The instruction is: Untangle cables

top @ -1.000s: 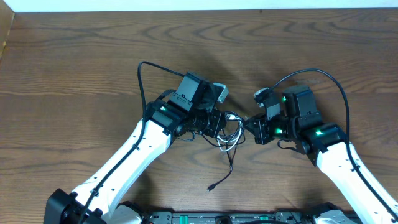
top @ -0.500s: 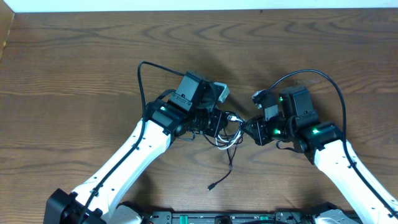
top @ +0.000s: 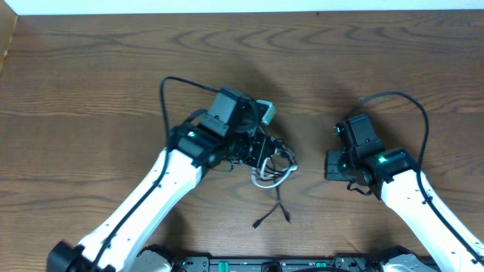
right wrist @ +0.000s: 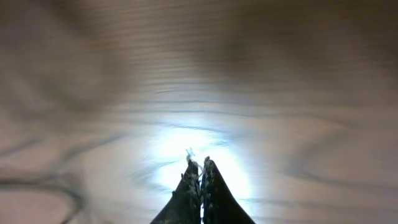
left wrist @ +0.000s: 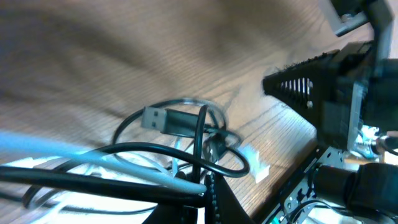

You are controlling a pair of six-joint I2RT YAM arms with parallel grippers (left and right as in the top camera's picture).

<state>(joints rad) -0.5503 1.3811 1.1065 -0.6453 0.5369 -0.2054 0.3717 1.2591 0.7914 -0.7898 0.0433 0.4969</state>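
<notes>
The white cable (top: pixel 266 180) and the black cable (top: pixel 279 198) hang tangled together above the table in the overhead view. My left gripper (top: pixel 265 154) is shut on the tangle at its upper left. In the left wrist view both cables, white (left wrist: pixel 112 160) and black (left wrist: pixel 211 169), run into the jaws (left wrist: pixel 208 194), and a grey plug (left wrist: pixel 163 119) sticks out of the loops. Two black plug ends (top: pixel 258 224) trail toward the front edge. My right gripper (top: pixel 328 165) is shut and empty, apart from the tangle on its left; its wrist view shows closed fingertips (right wrist: pixel 200 168) over bare wood.
The wooden table (top: pixel 91 91) stretches to the left and back. Thick black arm wires arch over each wrist (top: pixel 168 98). The right arm's body (left wrist: pixel 336 93) shows in the left wrist view. The table's front rail (top: pixel 257 264) lies just below the cable ends.
My right gripper has pulled back to the right, away from the tangle. The tangle stays at my left gripper, and a second black plug end now lies loose at the front.
</notes>
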